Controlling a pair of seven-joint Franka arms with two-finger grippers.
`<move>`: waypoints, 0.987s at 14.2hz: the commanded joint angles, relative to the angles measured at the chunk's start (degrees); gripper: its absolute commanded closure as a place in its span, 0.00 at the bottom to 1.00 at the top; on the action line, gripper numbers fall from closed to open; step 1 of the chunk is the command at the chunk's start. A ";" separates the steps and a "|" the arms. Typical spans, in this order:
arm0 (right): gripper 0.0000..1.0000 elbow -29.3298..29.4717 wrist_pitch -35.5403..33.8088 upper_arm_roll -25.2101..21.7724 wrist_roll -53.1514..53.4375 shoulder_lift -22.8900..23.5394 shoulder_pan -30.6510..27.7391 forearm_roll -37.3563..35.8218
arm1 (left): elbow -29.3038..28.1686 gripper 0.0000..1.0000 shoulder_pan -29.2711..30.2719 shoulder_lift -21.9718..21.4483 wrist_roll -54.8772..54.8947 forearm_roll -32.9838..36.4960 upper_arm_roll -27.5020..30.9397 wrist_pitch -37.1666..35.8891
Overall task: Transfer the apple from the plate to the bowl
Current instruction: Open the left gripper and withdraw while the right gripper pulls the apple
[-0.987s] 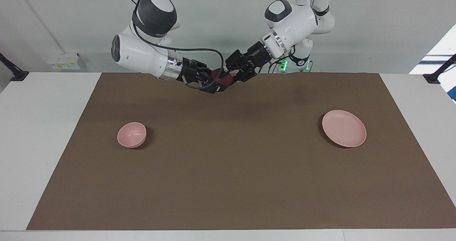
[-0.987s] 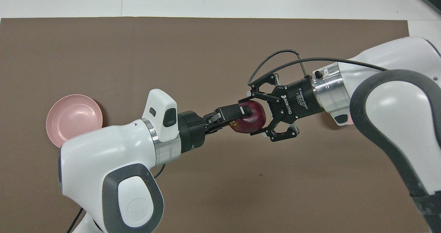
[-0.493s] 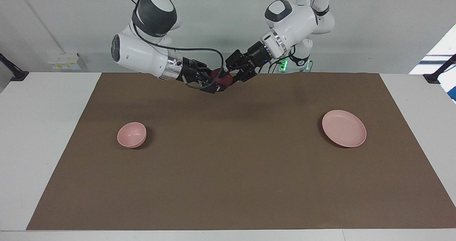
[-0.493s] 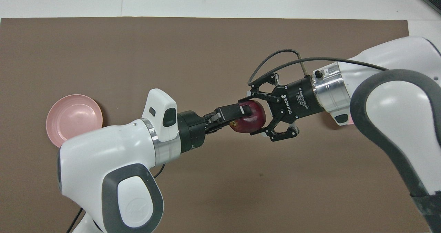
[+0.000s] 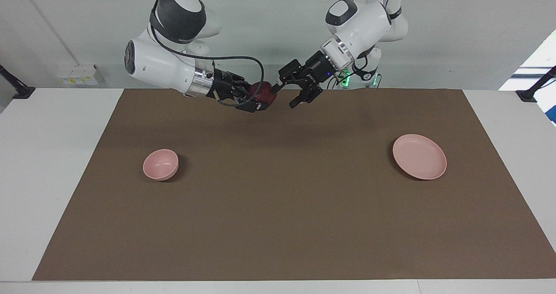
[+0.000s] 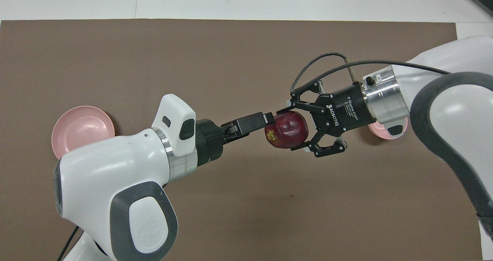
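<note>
The dark red apple (image 5: 261,90) (image 6: 287,129) hangs in the air over the middle of the mat, with my right gripper (image 5: 264,97) (image 6: 292,130) shut on it. My left gripper (image 5: 287,93) (image 6: 266,121) is open right beside the apple, on the side toward the left arm. Its fingers stand apart and no longer clasp the fruit. The pale pink bowl (image 5: 160,164) stands on the mat toward the right arm's end. In the overhead view the right wrist covers most of the bowl (image 6: 379,130). The flat pink plate (image 5: 419,156) (image 6: 83,132) lies bare toward the left arm's end.
A brown mat (image 5: 278,207) covers most of the white table (image 5: 52,155). Only the bowl and the plate rest on it. Both arms reach in over the mat's edge nearest the robots.
My left gripper has opened and let go of the apple. The right gripper has drawn a little toward the right arm's end with the apple in it.
</note>
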 commanded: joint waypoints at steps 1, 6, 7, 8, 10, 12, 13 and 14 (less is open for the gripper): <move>1.00 0.59 -3.00 0.12 -6.20 -1.17 -2.38 -4.56 | 0.74 0.00 0.90 0.18 -0.37 5.87 0.97 -4.38; 1.00 1.21 -4.77 0.03 -19.39 -1.17 -6.51 -14.49 | 0.83 0.00 0.11 0.00 -0.46 26.34 9.13 -21.35; 1.00 1.21 -4.77 0.12 -21.41 -1.17 -6.95 -16.60 | 0.83 0.00 0.02 -0.08 -0.46 30.12 10.62 -23.46; 1.00 1.12 -4.68 0.03 -23.26 -1.17 -7.31 -18.10 | 0.83 0.00 0.11 -0.08 -0.46 33.55 11.86 -25.65; 1.00 1.12 -3.63 0.03 -27.04 -1.08 -8.01 -21.61 | 1.18 0.00 0.02 -0.08 -0.28 40.49 15.37 -29.00; 1.00 0.86 -3.54 0.03 -30.03 -1.08 -8.01 -25.75 | 2.05 0.00 0.11 0.09 -0.28 47.00 17.74 -32.60; 1.00 0.77 -3.63 0.03 -31.52 -1.08 -8.19 -26.46 | 2.76 0.00 0.11 0.27 -0.02 50.42 19.41 -33.75; 1.00 0.77 -3.54 0.03 -32.24 -1.08 -8.62 -26.64 | 3.55 0.00 0.11 0.62 0.16 53.85 20.47 -34.63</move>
